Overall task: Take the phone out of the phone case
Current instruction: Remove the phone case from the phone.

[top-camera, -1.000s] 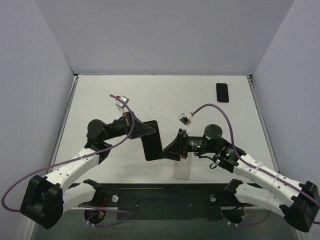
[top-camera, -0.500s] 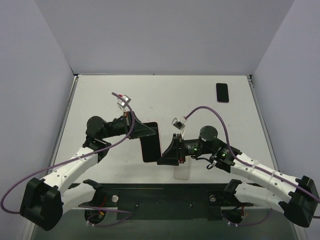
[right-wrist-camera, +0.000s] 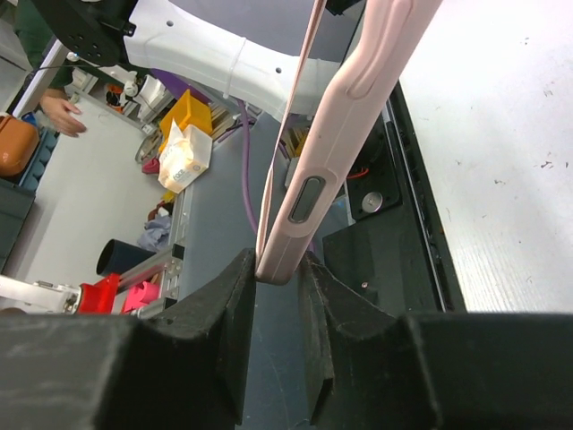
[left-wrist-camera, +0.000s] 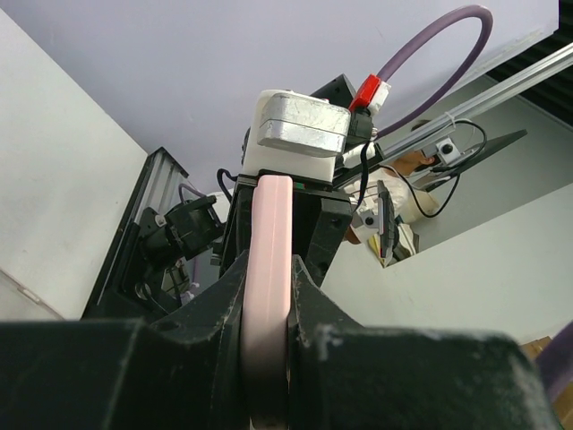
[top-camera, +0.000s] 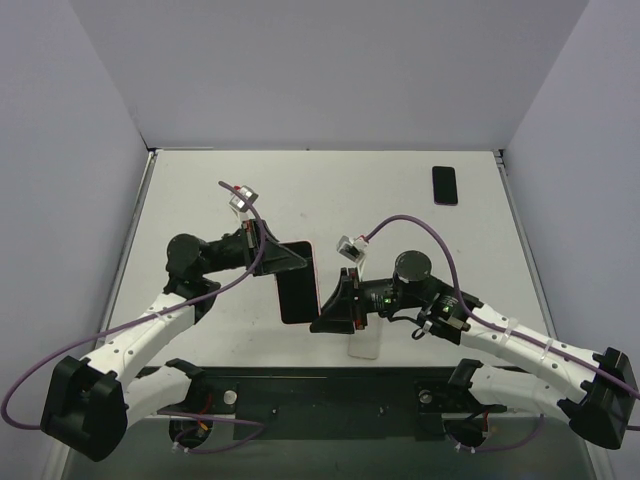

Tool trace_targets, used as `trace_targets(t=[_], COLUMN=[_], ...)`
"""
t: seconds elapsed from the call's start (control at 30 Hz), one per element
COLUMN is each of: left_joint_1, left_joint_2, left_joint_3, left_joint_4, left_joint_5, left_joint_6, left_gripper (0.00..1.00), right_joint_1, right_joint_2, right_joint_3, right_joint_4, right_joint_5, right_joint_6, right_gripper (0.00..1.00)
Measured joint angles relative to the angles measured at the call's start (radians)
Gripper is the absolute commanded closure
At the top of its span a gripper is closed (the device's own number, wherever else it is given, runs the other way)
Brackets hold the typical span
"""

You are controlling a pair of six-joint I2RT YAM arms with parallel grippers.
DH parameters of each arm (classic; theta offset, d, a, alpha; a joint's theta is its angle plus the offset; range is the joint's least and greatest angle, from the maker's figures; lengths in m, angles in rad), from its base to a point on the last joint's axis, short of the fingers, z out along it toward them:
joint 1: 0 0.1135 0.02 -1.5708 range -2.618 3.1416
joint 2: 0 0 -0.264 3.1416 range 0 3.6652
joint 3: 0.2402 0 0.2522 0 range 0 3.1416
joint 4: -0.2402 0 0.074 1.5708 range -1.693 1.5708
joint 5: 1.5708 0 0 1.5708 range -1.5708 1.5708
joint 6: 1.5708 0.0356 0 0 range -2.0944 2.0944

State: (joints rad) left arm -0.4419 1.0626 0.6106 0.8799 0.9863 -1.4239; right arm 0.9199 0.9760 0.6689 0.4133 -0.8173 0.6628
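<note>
The phone [top-camera: 296,293], dark screen up, sits in a pink phone case [top-camera: 317,282] held in the air over the table's near middle. My left gripper [top-camera: 288,259] is shut on the case's upper end; in the left wrist view the pink case edge [left-wrist-camera: 271,215] runs up between the pads of the left gripper [left-wrist-camera: 268,279]. My right gripper [top-camera: 323,318] comes in from the right at the case's lower right corner. In the right wrist view that corner of the case [right-wrist-camera: 358,116] sits, not yet pinched, between the tips of the right gripper [right-wrist-camera: 277,270].
A second black phone [top-camera: 445,185] lies at the table's back right. A clear flat piece [top-camera: 365,343] lies on the table near the front edge, under the right wrist. The black base rail [top-camera: 330,400] runs along the near edge.
The right gripper has moved left to the case's lower corner and narrowed its jaws around it. The left gripper, still holding the case, has shifted slightly left.
</note>
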Motion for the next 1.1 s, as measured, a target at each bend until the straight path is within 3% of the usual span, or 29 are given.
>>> trace_targets(t=[0.13,0.23,0.37,0.77,1.1], left_joint_1=[0.001,0.002,0.003,-0.023,-0.03], left_joint_2=[0.0,0.0,0.0,0.053,0.075], left_joint_3=[0.0,0.0,0.0,-0.002,-0.012], left_joint_4=[0.005,0.007,0.029,0.345,0.417], left_joint_5=[0.005,0.01,0.027,0.137,0.14], left_joint_6=[-0.013,-0.013,-0.016,-0.22,-0.312], left_gripper=[1.0,1.0,1.0,1.0,1.0], right_joint_1=[0.003,0.005,0.011,0.201,0.284], right_joint_2=[0.002,0.002,0.002,0.068,0.14], right_joint_3=[0.005,0.005,0.013,0.187,0.264], right_joint_4=[-0.006,-0.007,-0.037,-0.263,-0.374], right_joint_5=[0.0,-0.002,0.0,0.123,0.373], right_joint_6=[-0.01,-0.011,-0.046,-0.457,-0.665], right_gripper=[0.83,1.0,1.0,1.0,1.0])
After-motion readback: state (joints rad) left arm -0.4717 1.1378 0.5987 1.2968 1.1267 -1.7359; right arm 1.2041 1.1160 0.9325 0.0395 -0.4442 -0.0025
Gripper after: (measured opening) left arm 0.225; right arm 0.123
